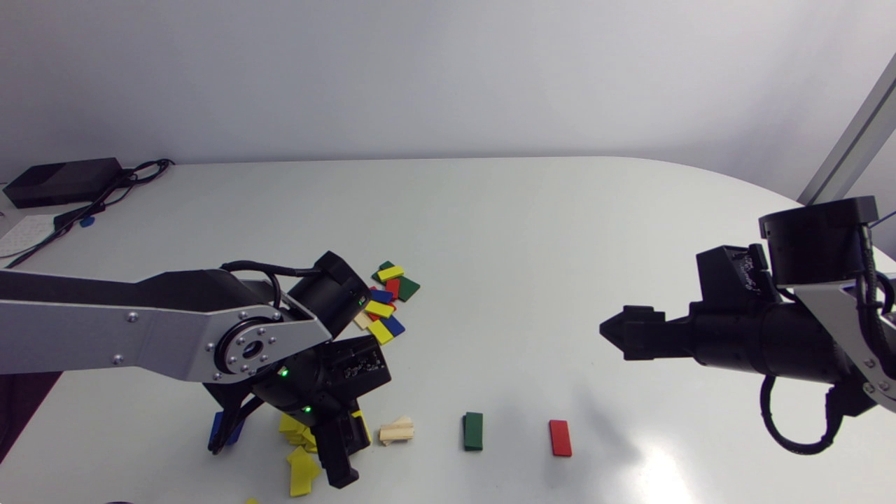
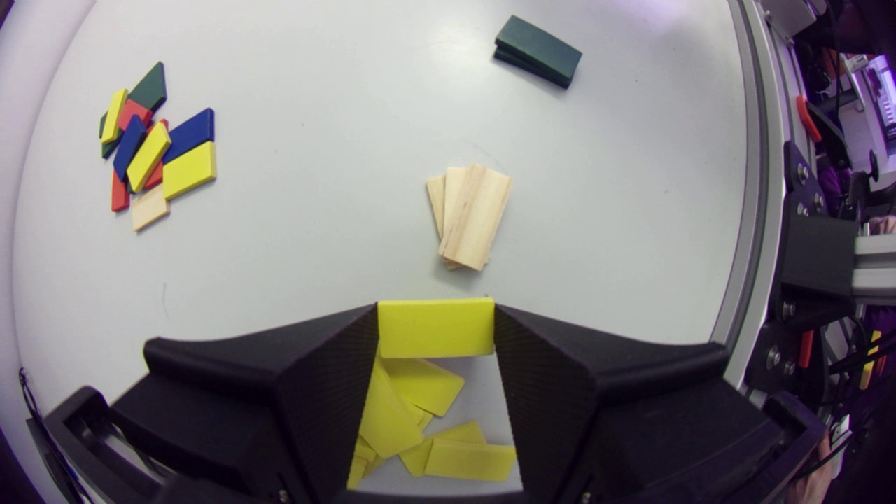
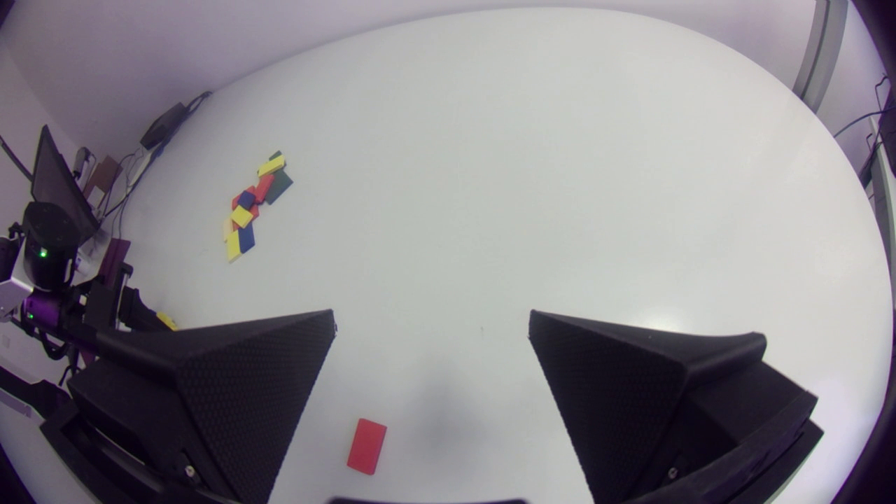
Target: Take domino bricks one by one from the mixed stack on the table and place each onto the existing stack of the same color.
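My left gripper is shut on a yellow brick, held flat across its fingertips just above a loose heap of yellow bricks. From overhead, that gripper points down over the yellow heap near the table's front edge. The mixed pile of yellow, blue, red, green and wooden bricks lies beyond the left arm. In a row to the right of the heap sit a wooden stack, a green stack and a red brick. My right gripper hangs open and empty above the table, the red brick under it.
A blue stack stands left of the yellow heap, mostly hidden behind my left arm. A black box with cables sits at the table's back left corner. Ahead of the left gripper lie the wooden stack and the green stack.
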Tool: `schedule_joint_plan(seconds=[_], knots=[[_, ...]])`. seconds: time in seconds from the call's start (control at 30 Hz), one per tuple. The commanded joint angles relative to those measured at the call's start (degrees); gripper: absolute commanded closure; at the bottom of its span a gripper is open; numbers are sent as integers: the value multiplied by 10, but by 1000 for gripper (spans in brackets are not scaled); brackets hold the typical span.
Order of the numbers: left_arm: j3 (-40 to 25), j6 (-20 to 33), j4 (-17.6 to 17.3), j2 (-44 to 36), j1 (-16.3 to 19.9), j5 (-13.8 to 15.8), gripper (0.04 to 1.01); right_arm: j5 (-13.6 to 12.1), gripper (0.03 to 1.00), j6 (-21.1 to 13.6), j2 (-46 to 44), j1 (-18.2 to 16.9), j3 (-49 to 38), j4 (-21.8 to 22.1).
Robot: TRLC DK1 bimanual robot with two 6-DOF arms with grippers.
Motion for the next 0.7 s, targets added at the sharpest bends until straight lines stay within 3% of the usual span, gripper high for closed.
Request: schedule_joint_plan(seconds=[0.0,0.67], knots=[[-13,19,5,22,9,13,711,2,62,5,6,-2,-18,3],[-14,46,5,33,40,13,711,2,62,4,17,-2,-17,9]])
